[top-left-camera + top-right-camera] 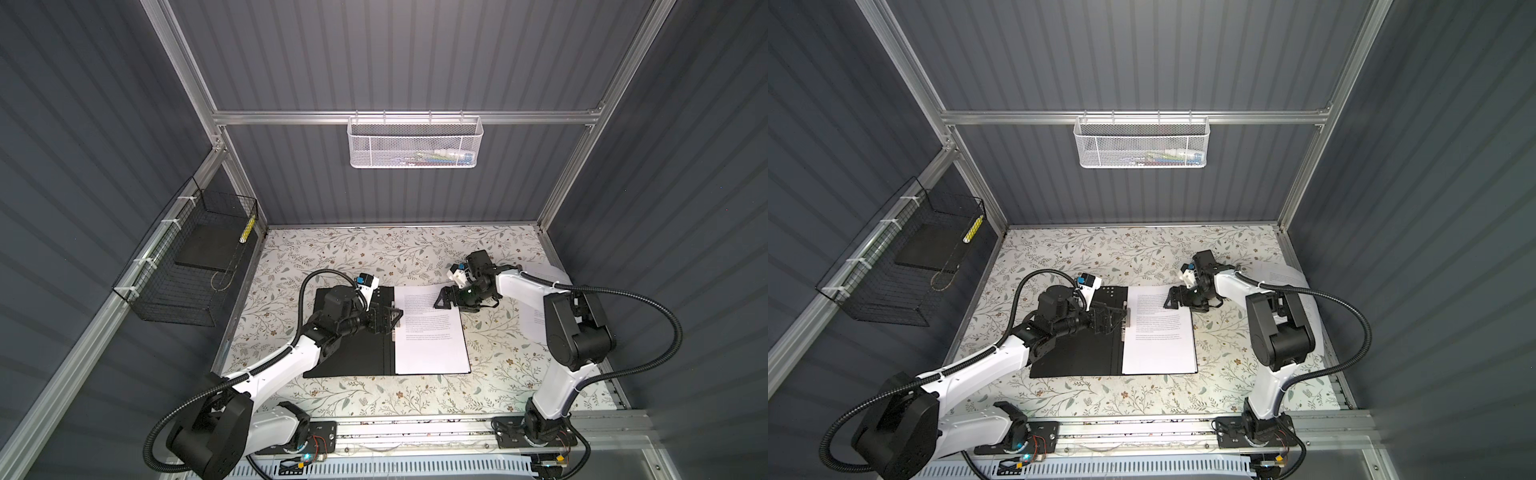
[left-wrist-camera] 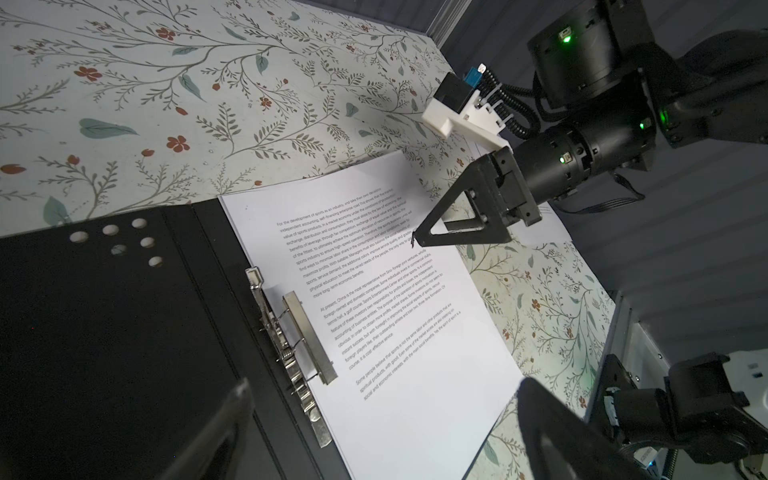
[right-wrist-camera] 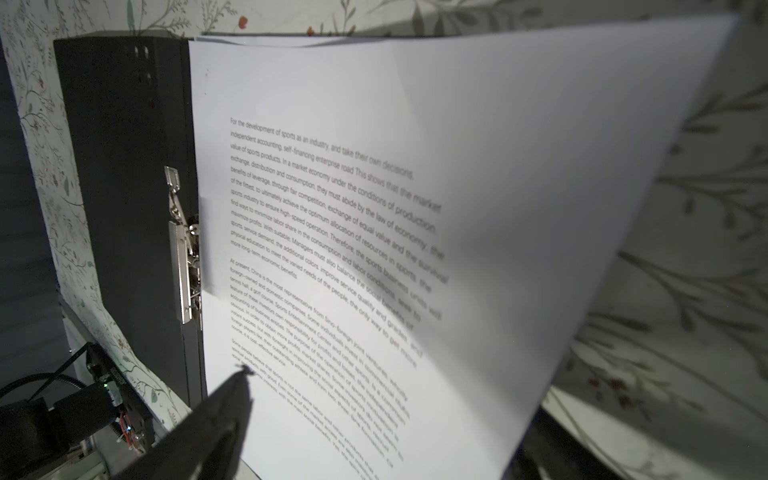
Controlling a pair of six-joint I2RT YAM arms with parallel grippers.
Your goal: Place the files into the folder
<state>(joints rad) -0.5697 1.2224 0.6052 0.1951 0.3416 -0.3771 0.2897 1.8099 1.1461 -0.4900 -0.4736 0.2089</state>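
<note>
Both top views: folder (image 1: 345,357) lies open at bench (image 1: 374,249) centre, files (image 1: 432,349) on its 3-o'clock half; left pincer (image 1: 392,318) at the files' 10 o'clock, right pincer (image 1: 445,298) at 1 o'clock, both with jaws apart.

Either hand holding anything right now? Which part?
Nothing held. Both open: right hand at the sheet on the folder, left hand near the clip.

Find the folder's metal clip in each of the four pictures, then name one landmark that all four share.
In a top view: the metal clip is mid-picture, on the spine of the open folder.
In a top view: mid-picture again, on the spine.
Left wrist view: left of centre, low.
Right wrist view: left of centre.
Shared landmark: the printed sheet lying right beside the clip.
</note>
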